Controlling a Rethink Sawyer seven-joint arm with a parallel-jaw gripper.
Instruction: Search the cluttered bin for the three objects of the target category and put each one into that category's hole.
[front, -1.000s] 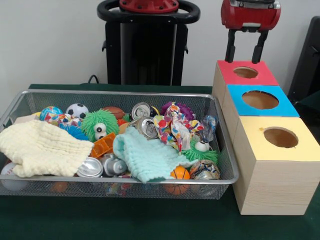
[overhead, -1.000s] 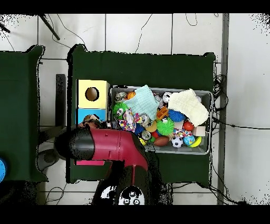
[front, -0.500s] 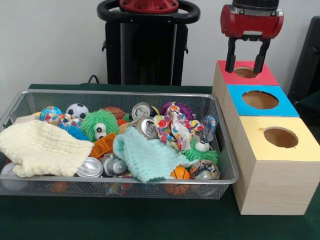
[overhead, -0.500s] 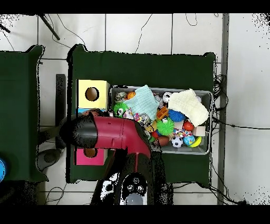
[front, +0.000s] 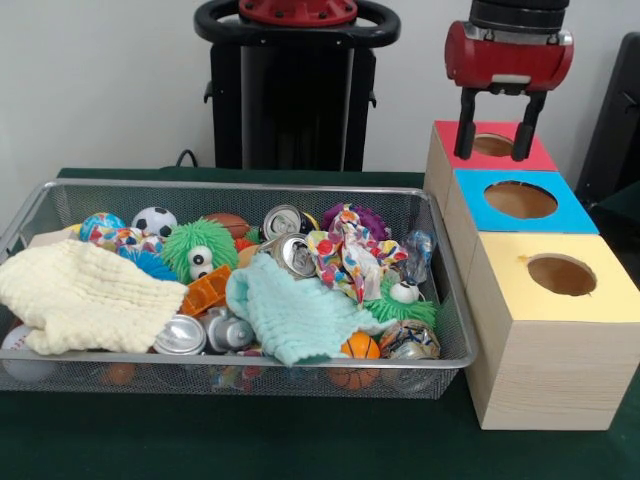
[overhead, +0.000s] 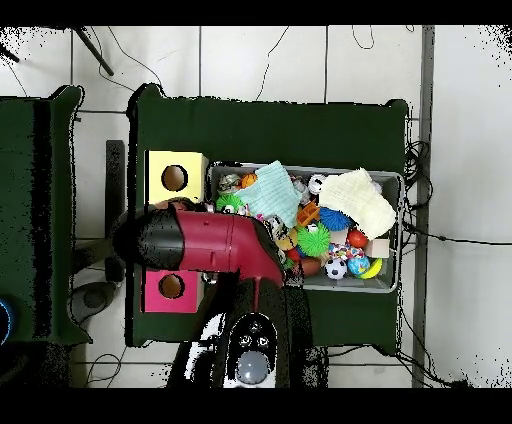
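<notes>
— Where do we have the gripper (front: 497, 135) right now?

— We see it hanging over the blue-topped box (front: 489, 148), its two black fingers (front: 465, 123) spread apart with nothing between them, their tips above the round hole in that box. From overhead the red arm (overhead: 205, 243) covers the blue-topped box.

— And the boxes themselves?

— We count three in a line beside the wire bin (front: 452, 330): the red-topped one farthest back, the blue-topped box (front: 520, 203) in the middle, the yellow-topped box (front: 556, 275) nearest the camera. Each has one round hole in its lid.

— What do we find in the bin?

— It is full. A cream cloth (front: 85, 296) lies over the left end and a mint cloth (front: 291, 314) sits in the middle. We pick out drink cans: one silver can (front: 288, 219) against the back wall, another can (front: 296, 254) just in front of it, and a third can (front: 183, 336) by the front wall, touching the cream cloth. There is a green fuzzy toy with eyes (front: 199, 250), a small soccer ball (front: 154, 221), an orange basketball (front: 360, 348) at the front and a patterned cloth (front: 348, 255) toward the right.

— Which category is the target?

— We cannot tell from what shows.
</notes>
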